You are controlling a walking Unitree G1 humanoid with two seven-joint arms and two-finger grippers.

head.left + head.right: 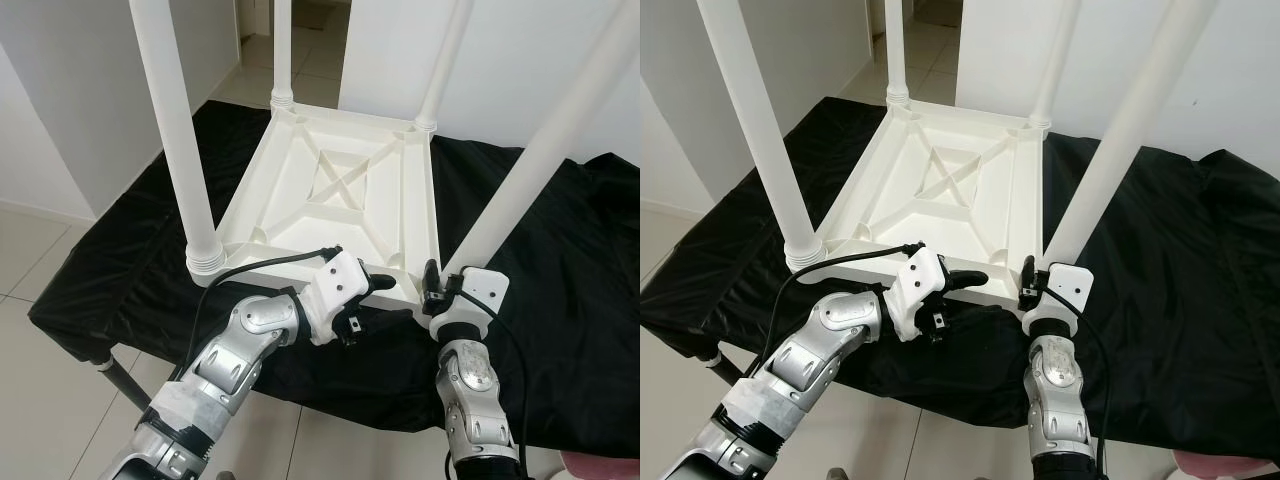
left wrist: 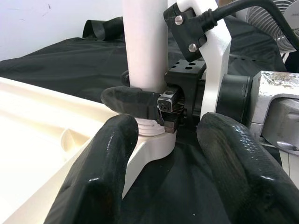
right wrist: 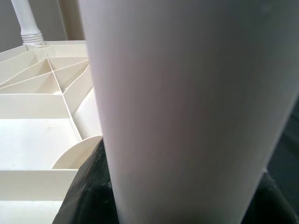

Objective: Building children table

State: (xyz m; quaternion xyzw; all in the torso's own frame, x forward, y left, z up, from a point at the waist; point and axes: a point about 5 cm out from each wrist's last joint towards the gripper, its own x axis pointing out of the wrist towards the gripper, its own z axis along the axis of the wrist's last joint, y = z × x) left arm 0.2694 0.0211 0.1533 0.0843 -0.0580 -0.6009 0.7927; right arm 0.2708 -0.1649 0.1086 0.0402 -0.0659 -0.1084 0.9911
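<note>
Now your right end effector (image 1: pixel 437 281) is clamped on the near-right leg (image 1: pixel 560 130) of the upturned white table (image 1: pixel 335 195) on the black-draped bench (image 1: pixel 120 270); your left end effector (image 1: pixel 375 290) sits open beside that corner.

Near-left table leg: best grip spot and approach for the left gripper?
Grip the near-left leg low, just above its threaded collar, coming in level from the robot's side. The round post stands upright with open space around it; the left gripper is open near the tabletop edge.
</note>
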